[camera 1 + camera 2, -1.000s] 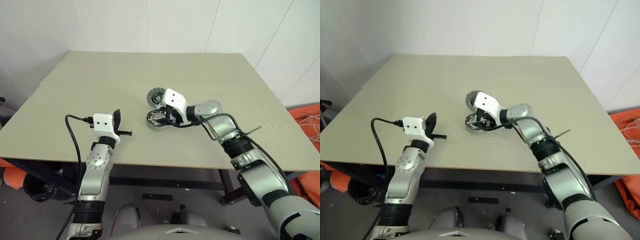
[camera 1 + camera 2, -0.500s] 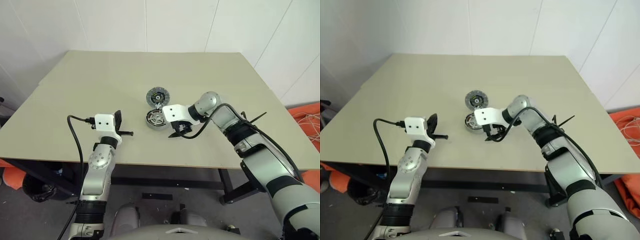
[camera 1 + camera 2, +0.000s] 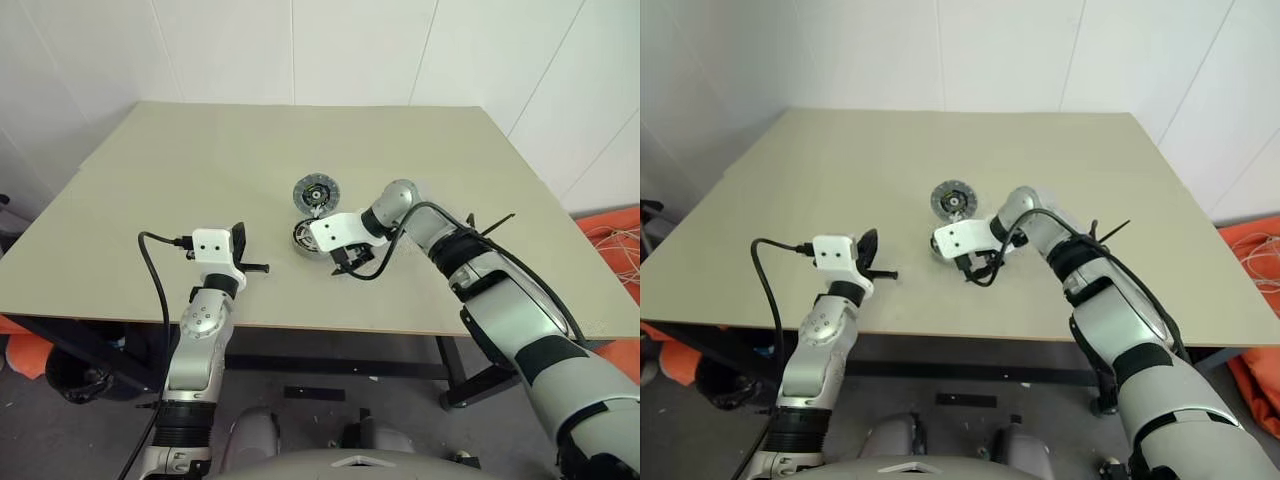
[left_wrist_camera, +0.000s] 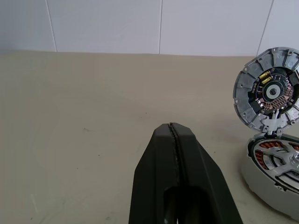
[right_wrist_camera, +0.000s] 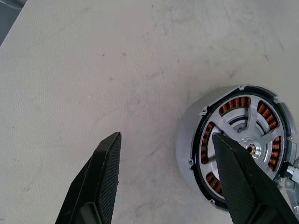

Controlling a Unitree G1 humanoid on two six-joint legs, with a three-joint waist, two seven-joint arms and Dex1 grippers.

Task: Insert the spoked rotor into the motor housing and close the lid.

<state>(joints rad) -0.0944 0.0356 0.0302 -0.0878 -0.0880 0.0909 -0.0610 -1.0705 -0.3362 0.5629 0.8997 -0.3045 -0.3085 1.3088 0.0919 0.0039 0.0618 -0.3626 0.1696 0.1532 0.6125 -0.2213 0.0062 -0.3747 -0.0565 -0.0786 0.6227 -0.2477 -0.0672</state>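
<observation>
1. The spoked rotor [image 5: 247,140] sits seated inside the motor housing [image 5: 189,140], its silver spokes lying over the copper-brown windings. The housing rests near the middle of the table [image 3: 200,160].
2. The lid [image 4: 271,91] stands upright, raised from the far edge of the housing, its inner face exposed. It is not yet closed.
3. The right gripper [image 5: 163,154] has changed position: a second ago it was down over the housing; it has since pulled back to the near side of it and tipped downward. Its jaws are released, standing wide and holding nothing; one finger hangs over the housing's rim, the other over bare table.
4. The left gripper [image 4: 174,133] hovers level above the table, well to the left of the housing, jaws clenched together on nothing.
5. Assessment: the insertion step appears complete. The remaining step is to fold the lid down onto the housing.
</observation>
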